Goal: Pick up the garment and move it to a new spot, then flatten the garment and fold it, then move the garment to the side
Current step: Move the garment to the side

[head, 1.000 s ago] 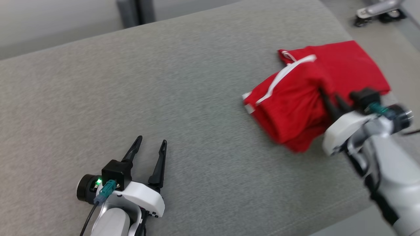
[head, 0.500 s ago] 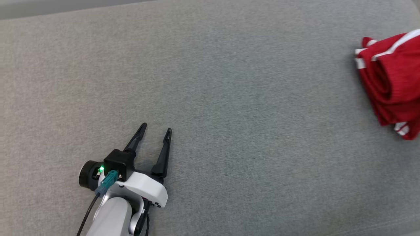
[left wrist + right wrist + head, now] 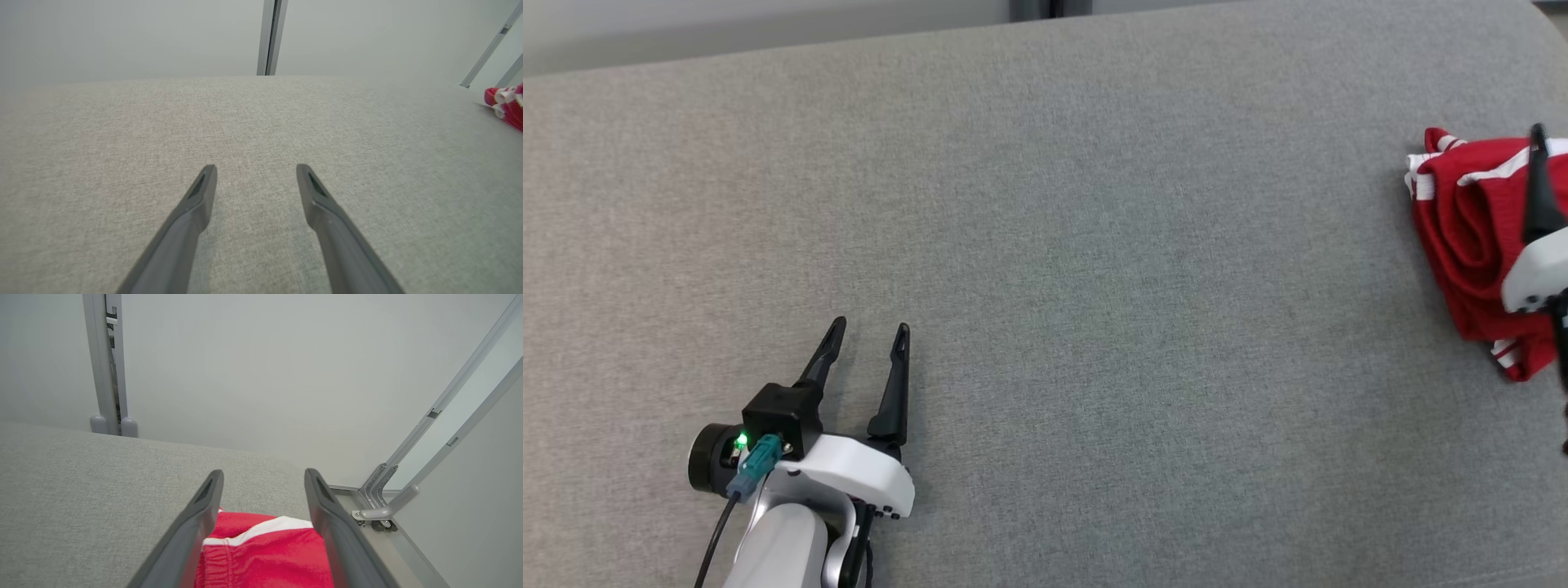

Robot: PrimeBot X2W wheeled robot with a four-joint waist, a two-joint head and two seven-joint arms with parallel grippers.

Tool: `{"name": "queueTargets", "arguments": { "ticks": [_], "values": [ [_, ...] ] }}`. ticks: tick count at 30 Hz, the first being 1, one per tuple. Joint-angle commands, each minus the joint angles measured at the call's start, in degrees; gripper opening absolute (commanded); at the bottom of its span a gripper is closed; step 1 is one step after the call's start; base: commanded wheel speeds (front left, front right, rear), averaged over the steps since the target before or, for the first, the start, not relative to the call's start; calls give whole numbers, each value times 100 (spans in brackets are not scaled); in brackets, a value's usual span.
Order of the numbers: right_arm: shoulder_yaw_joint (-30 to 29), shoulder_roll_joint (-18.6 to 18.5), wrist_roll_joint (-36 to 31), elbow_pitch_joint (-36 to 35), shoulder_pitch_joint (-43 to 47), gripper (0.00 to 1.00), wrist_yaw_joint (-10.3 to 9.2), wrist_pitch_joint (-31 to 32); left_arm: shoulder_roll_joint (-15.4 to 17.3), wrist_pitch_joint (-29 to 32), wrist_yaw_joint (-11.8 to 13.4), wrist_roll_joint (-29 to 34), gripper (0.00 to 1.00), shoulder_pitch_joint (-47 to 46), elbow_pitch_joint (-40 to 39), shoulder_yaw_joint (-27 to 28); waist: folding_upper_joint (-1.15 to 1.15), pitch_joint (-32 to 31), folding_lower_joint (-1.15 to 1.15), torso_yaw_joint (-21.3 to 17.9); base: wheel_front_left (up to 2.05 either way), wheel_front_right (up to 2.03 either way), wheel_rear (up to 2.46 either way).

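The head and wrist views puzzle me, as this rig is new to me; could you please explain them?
It is a wheeled robot with two arms, each ending in a two-fingered gripper. One picture comes from a head camera looking down; the other two from wrist cameras looking along the fingers. A folded red garment with white trim lies at the right of a grey padded surface. The left gripper is open over bare fabric; the right gripper is open over the garment. Nothing is held.

Red garment (image 3: 1462, 237) with white trim, folded, far right
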Motion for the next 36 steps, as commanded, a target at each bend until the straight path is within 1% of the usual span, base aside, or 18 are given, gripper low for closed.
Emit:
{"name": "queueTargets", "arguments": {
  "ticks": [1,4,8,9,16,22,25,28,30,32,36],
  "values": [
    [35,118,108,-295,227,100,-2,-25,25,2,36,-23,100,62,-29,70,0,-124,0,70,0,0,0],
    [203,413,294,-752,602,100,-2,-26,29,2,57,-51,100,150,-36,170,0,-257,0,157,0,0,0],
    [413,734,574,-1163,1050,100,-2,-25,27,2,127,-195,100,254,-18,324,0,-430,0,310,0,0,0],
    [413,734,574,-1163,1050,100,-2,-25,27,2,127,-195,100,254,-18,324,0,-430,0,310,0,0,0],
    [499,1112,830,-1486,1853,100,-2,-26,28,1,186,-196,100,437,23,487,0,-789,0,587,0,0,0],
    [708,1249,934,-1506,2463,100,-2,-26,25,2,205,-181,100,643,94,655,0,-1061,0,730,0,0,0],
    [781,1280,1097,-1559,2784,100,-2,-26,28,2,221,-137,100,789,171,762,0,-1255,0,767,0,0,0],
    [834,1279,1330,-1598,2931,100,-2,-26,27,2,225,-121,100,890,208,848,0,-1409,0,779,0,0,0],
    [972,1285,1411,-1587,3015,100,-1,-26,26,2,243,-111,100,944,241,913,0,-1505,0,775,0,0,0],
    [959,1273,1534,-1605,3065,100,-2,-26,26,2,228,-111,100,1013,272,949,0,-1617,0,778,0,0,0],
    [1103,1283,1628,-1667,3144,100,-2,-26,27,2,245,-107,100,1115,323,1056,0,-1784,0,744,0,0,0]
  ]
}}
